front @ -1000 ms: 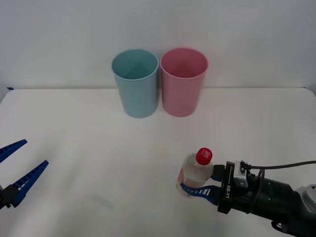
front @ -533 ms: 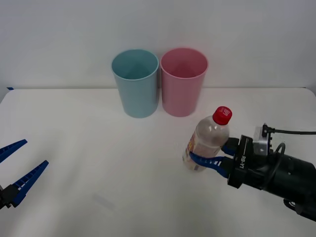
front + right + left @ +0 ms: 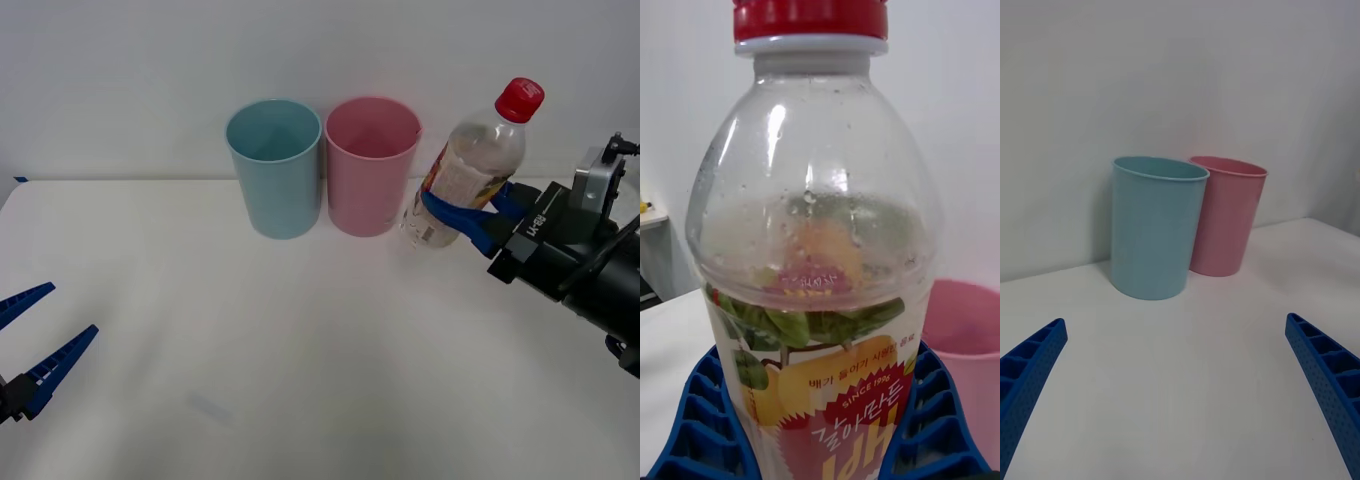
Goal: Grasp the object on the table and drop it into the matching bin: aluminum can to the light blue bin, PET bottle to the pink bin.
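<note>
Front view: my right gripper (image 3: 462, 215) hides a band of the bottle (image 3: 470, 165) label; the bottle base is just right of the pink bin (image 3: 368, 165). Right arm is cut by the right edge. Left gripper (image 3: 28, 345) is cut by the left edge, arm out of frame.

Right wrist view: bottle base and lower label cut off; small print readable. Bottle hides part of the pink bin.

Left wrist view: blue bin (image 3: 1156, 225) overlaps the pink bin's left side; whether they touch, I cannot tell.
</note>
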